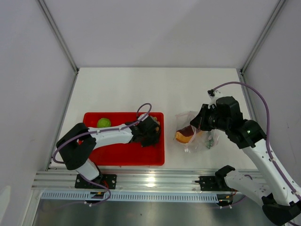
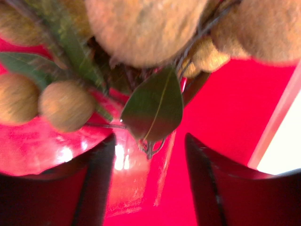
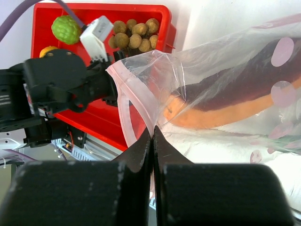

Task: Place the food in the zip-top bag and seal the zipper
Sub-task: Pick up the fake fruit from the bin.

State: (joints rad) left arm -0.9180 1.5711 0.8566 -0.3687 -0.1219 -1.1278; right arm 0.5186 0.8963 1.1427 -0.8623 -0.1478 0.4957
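The cluster of small tan balls [image 2: 141, 28] with green leaves [image 2: 155, 106] lies at the right end of the red tray [image 1: 117, 157]. My left gripper [image 2: 150, 188] is right over it, open, with a leaf stem between the jaws and not touching them. The green ball [image 1: 104, 122] and the yellow-orange ball [image 3: 47, 49] sit at the tray's left end. To the right of the tray lies the zip-top bag [image 1: 195, 132], with the chocolate-topped bread roll [image 3: 235, 89] inside. My right gripper [image 3: 152, 134] is shut on the bag's mouth edge beside the pinkish zipper [image 3: 123, 101], holding the mouth open towards the tray.
The tray's right rim [image 2: 277, 117] runs close to the left gripper, with white table beyond it. The aluminium rail [image 1: 155, 181] crosses the near edge. White walls and frame posts close off the sides and the back.
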